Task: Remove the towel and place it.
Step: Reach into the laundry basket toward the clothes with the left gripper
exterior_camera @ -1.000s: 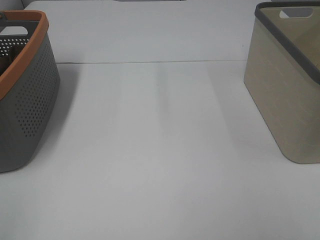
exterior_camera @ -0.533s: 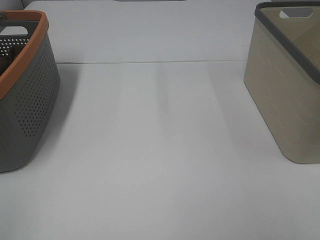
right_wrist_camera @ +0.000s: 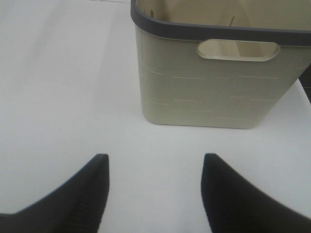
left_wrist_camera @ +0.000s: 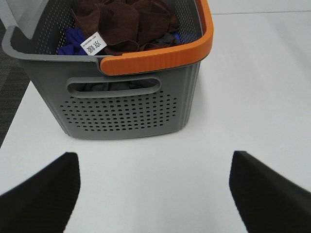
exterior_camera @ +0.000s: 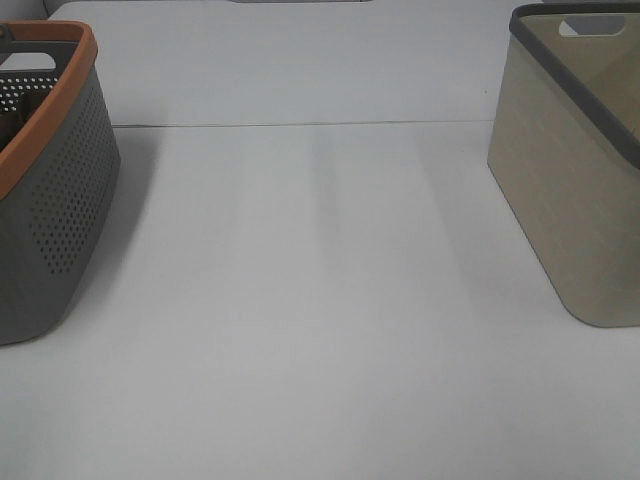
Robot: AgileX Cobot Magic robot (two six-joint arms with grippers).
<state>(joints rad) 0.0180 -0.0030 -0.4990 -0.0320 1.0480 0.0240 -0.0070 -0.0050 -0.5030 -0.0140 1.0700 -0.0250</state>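
Brown towel [left_wrist_camera: 131, 22] lies crumpled inside the orange-rimmed grey basket [left_wrist_camera: 160, 56]; your left hand [left_wrist_camera: 153, 160], spread wide and empty, hovers outside it. Reach over the rim and pinch a raised fold.

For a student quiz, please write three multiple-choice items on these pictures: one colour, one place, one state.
1. What colour is the rim of the beige basket? A) orange B) dark grey C) white
2. Where is the towel? A) in the beige basket B) flat on the table C) in the grey basket
3. How is the left end effector? A) open, empty B) shut on the towel C) shut on a handle
1 B: a dark grey band edges its top. 2 C: it lies crumpled inside the orange rim. 3 A: its fingers stand wide apart, nothing between them.
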